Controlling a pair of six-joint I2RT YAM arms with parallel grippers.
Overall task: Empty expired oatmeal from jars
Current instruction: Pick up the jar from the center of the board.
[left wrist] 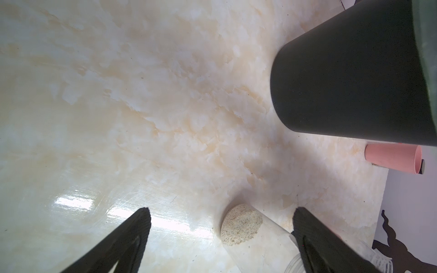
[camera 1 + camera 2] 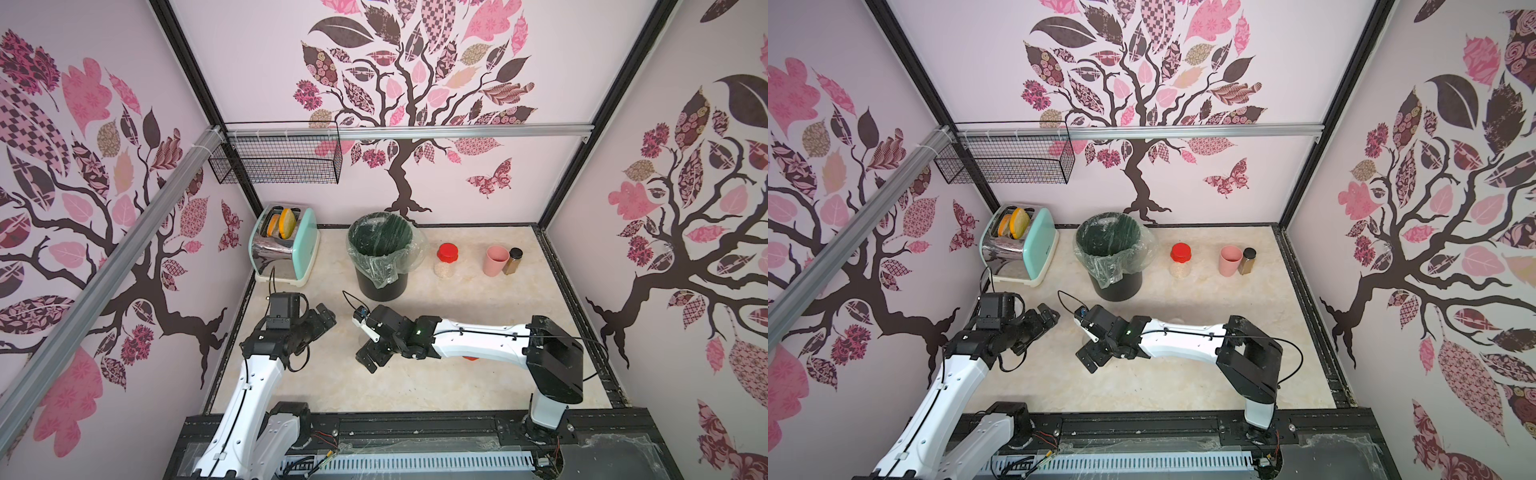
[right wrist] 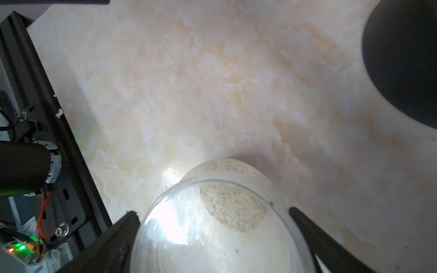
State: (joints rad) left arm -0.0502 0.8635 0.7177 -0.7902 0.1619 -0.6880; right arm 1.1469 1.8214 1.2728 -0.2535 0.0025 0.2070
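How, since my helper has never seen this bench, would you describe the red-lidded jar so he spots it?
Find the black bin with the plastic liner. Between it and the pink cup stands a small clear jar. Unlike its neighbours, it has a bright red lid and pale oatmeal inside.

Pale pink walls [image 2: 519, 187] on three sides, printed with dark-branched trees [image 2: 405, 104] in pink and patterned leaves, a butterfly [image 2: 490, 178] low on the back one. Black frame posts [image 2: 195, 83] at the corners, an aluminium rail [image 2: 457, 131] across, a black wire basket [image 2: 278, 164] hung at its left end. Below, a glossy cream marble-look floor [image 2: 478, 324], bright glare [image 1: 73, 202] on its sheen.
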